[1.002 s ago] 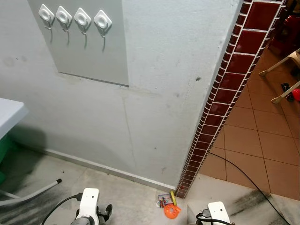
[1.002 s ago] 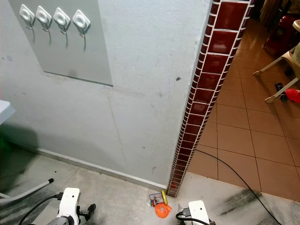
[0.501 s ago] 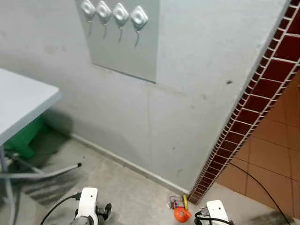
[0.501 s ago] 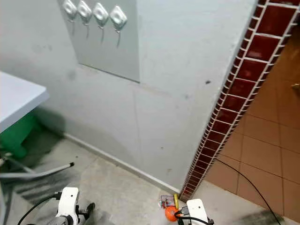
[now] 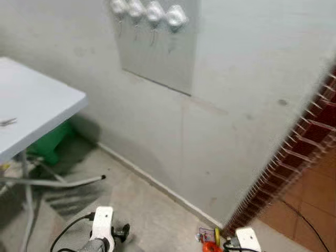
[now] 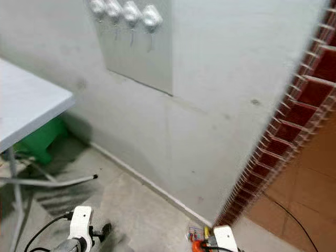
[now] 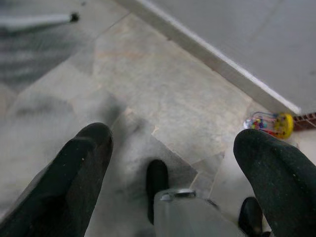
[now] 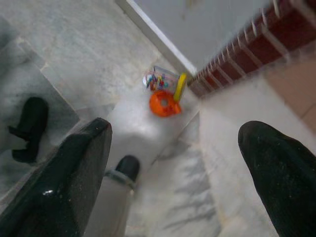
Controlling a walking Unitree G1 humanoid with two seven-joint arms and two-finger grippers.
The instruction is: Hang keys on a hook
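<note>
Four white hooks (image 5: pixel 148 11) sit in a row on a grey panel (image 5: pixel 157 58) high on the wall. A white table (image 5: pixel 37 105) stands at the left, and a small thin thing (image 5: pixel 7 122) lies on it, too blurred to name. Both arms hang low over the floor. My left gripper (image 7: pixel 173 148) is open with nothing between its black fingers (image 7: pixel 81 173). My right gripper (image 8: pixel 180 143) is open too, over the floor close to an orange toy (image 8: pixel 163 104).
A green bin (image 5: pixel 50 144) lies under the table, by its grey legs. A red brick pillar (image 5: pixel 299 168) ends the wall at the right, with tiled floor and a black cable (image 5: pixel 310 226) beyond. A small clear toy (image 7: pixel 269 123) lies by the skirting.
The camera has swung left: the table has come further into view and the hooks and pillar have shifted right. Both arms still hang as before.
</note>
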